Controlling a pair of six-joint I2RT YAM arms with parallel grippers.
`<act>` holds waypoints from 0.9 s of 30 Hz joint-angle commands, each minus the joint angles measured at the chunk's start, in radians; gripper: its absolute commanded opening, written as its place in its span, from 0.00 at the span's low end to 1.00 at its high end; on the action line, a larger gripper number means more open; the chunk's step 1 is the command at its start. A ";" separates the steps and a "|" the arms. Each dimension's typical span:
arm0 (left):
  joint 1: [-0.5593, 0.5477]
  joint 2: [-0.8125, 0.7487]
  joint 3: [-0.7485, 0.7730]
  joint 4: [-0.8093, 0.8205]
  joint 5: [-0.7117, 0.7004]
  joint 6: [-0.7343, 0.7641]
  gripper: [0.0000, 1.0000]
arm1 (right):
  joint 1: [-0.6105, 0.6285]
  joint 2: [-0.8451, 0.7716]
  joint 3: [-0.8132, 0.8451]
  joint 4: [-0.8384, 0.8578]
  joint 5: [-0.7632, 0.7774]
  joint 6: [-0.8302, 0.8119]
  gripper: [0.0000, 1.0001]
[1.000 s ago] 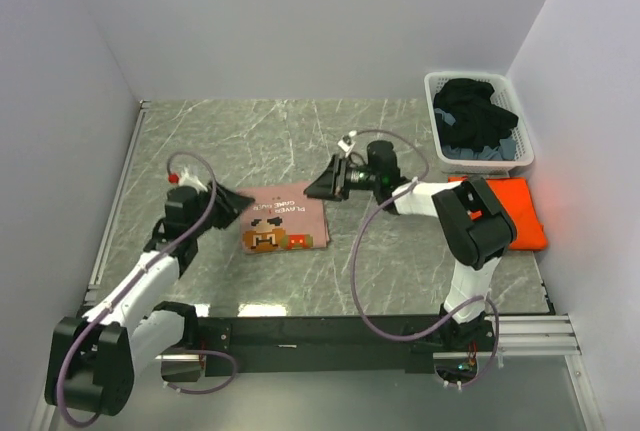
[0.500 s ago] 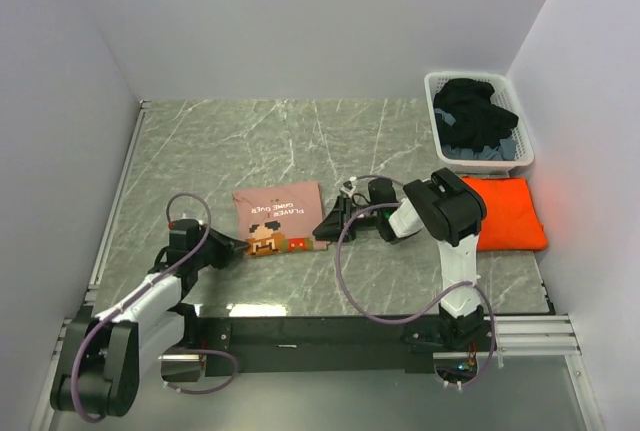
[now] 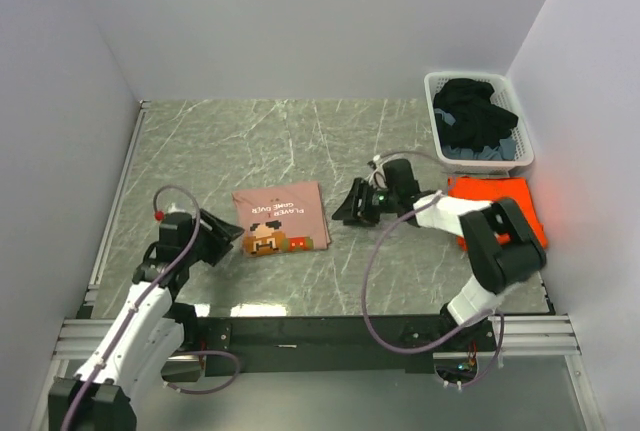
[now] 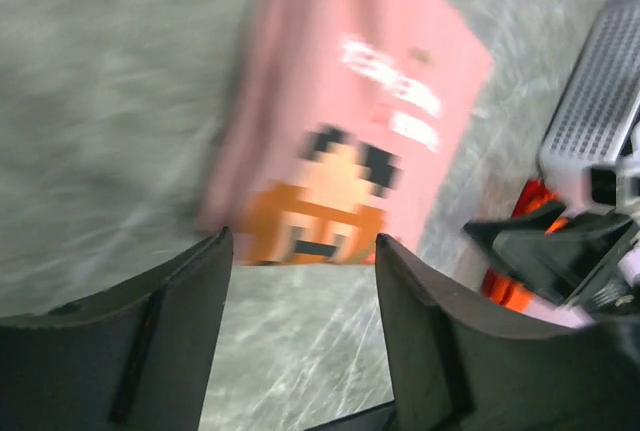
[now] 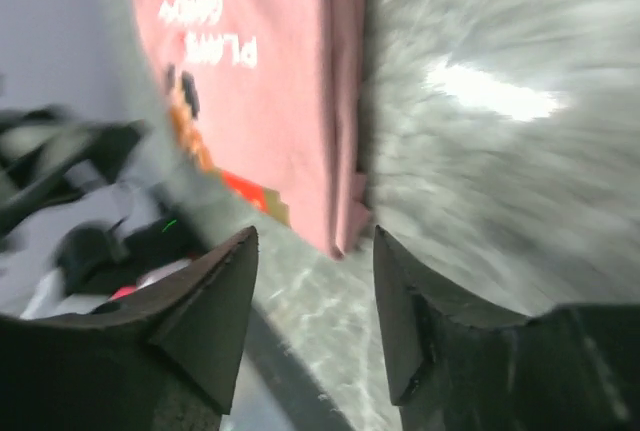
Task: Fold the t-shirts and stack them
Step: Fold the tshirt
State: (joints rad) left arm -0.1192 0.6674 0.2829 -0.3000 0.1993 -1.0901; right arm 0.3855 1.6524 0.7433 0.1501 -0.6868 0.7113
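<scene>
In the top view, a pink tee point(image 3: 282, 219) is seen folded into a neat rectangle, lying flat on the grey marbled table point(image 3: 250, 141) towards its near middle, with the pixel graphic and white lettering facing up. An orange tee point(image 3: 510, 196) is laid folded at the right side of the table, partly covered by the right arm, just in front of a white basket point(image 3: 432, 83) heaped with dark clothes point(image 3: 472, 111). The left gripper point(image 3: 230, 235) is held low just beside the left edge of the pink tee, and the right gripper point(image 3: 346, 207) is held just off its right edge. Neither is seen touching the cloth.

In the left wrist view, the left gripper point(image 4: 303, 241) is shown with its two fingers point(image 4: 170, 321) spread apart and nothing between them. The pink tee point(image 4: 350, 121) is seen beyond the tips, flat on the table. At the far right, the right gripper point(image 4: 535, 241) and a sliver of the orange tee point(image 4: 512, 289) are made out.

In the right wrist view, which is blurred, the right gripper point(image 5: 315, 241) is likewise shown spread, with only table between its fingers point(image 5: 430, 321). The pink tee point(image 5: 270, 81) is seen ahead, its folded edge stacked in layers, apart from the tips.
</scene>
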 commanded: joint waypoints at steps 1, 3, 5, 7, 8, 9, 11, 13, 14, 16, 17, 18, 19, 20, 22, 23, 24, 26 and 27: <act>-0.117 0.055 0.152 -0.031 -0.084 0.122 0.65 | -0.036 -0.161 0.059 -0.403 0.336 -0.200 0.59; -0.264 0.151 0.252 -0.030 -0.180 0.157 0.66 | -0.072 -0.213 0.053 -0.466 0.377 -0.211 0.62; -0.361 0.235 0.349 -0.022 -0.228 0.208 0.70 | -0.091 -0.276 0.047 -0.498 0.437 -0.219 0.64; -0.489 0.381 0.418 -0.024 -0.271 0.245 0.71 | -0.099 -0.301 0.048 -0.550 0.501 -0.240 0.70; -0.528 0.490 0.494 -0.030 -0.287 0.287 0.71 | -0.102 -0.302 0.050 -0.564 0.519 -0.252 0.71; -0.610 0.542 0.536 -0.039 -0.311 0.308 0.71 | -0.112 -0.299 0.050 -0.586 0.515 -0.268 0.71; -0.690 0.650 0.667 -0.088 -0.412 0.373 0.71 | -0.125 -0.295 0.042 -0.596 0.497 -0.268 0.71; -0.790 0.797 0.754 -0.123 -0.512 0.419 0.69 | -0.137 -0.318 0.010 -0.587 0.483 -0.254 0.71; -0.816 0.840 0.827 -0.149 -0.543 0.462 0.69 | -0.142 -0.330 -0.002 -0.578 0.480 -0.248 0.72; -0.882 0.952 0.886 -0.163 -0.590 0.504 0.67 | -0.158 -0.353 -0.041 -0.555 0.468 -0.227 0.73; -0.898 0.984 0.936 -0.171 -0.633 0.533 0.66 | -0.166 -0.374 -0.053 -0.547 0.461 -0.222 0.74; -0.922 1.042 0.959 -0.189 -0.653 0.544 0.65 | -0.174 -0.382 -0.068 -0.541 0.451 -0.219 0.74; -0.930 1.070 0.981 -0.194 -0.664 0.568 0.61 | -0.192 -0.393 -0.076 -0.540 0.445 -0.217 0.74; -0.947 1.118 1.015 -0.198 -0.684 0.579 0.60 | -0.200 -0.396 -0.082 -0.534 0.434 -0.217 0.74; -0.962 1.161 1.039 -0.206 -0.687 0.601 0.57 | -0.220 -0.407 -0.102 -0.529 0.408 -0.213 0.74; -0.967 1.196 1.059 -0.211 -0.686 0.617 0.57 | -0.232 -0.413 -0.108 -0.526 0.406 -0.213 0.74; -0.979 1.210 1.065 -0.214 -0.704 0.621 0.56 | -0.237 -0.416 -0.117 -0.520 0.408 -0.211 0.73; -0.993 1.245 1.079 -0.234 -0.724 0.624 0.56 | -0.243 -0.422 -0.124 -0.514 0.412 -0.208 0.73; -0.996 1.252 1.082 -0.249 -0.754 0.622 0.56 | -0.246 -0.422 -0.125 -0.511 0.409 -0.208 0.73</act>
State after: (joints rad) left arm -1.0988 1.9030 1.3167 -0.4923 -0.4549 -0.5129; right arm 0.1524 1.2568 0.6258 -0.3923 -0.2642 0.4973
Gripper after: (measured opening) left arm 0.562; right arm 0.736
